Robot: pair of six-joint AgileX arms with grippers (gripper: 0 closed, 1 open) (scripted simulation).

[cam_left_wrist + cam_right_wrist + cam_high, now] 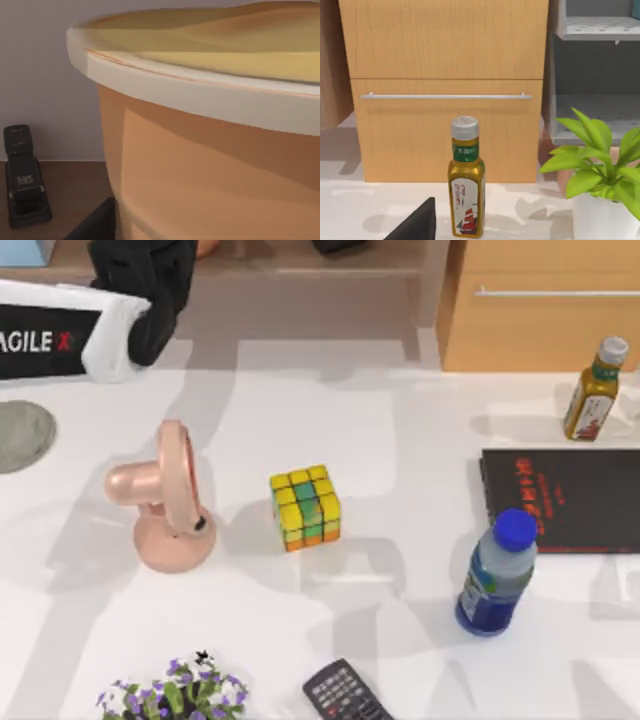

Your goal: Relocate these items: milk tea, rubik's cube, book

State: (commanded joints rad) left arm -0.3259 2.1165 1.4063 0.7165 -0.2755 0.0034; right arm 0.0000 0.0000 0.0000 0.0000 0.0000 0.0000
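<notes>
**Left arm at the back shelf, cube waiting at mid-bench**

White bench [400, 640] fills the top view, with a wooden cabinet [545, 310] behind it at about 1 o'clock and a brown shelf at the far edge, at 11 to 12 o'clock. My left arm reaches up there at 11 o'clock. In the left wrist view the peach-orange tapered milk tea cup [210, 170] with its pale rim stands very close before the left tool, over a brown wooden surface; whether the fingers pinch it or are spread, I cannot tell.

Near the bench centre sits the small yellow, green and orange rubik's cube [305, 507], upright, just beside the pink fan [165, 498] at its 9 o'clock. From the left tool the cube lies toward 5 o'clock, well apart. I judge the left arm is the nearer one for it. The right wrist view looks at the yellow-brown bottle with green label [466, 197]; the state of the right tool I cannot tell.
</notes>
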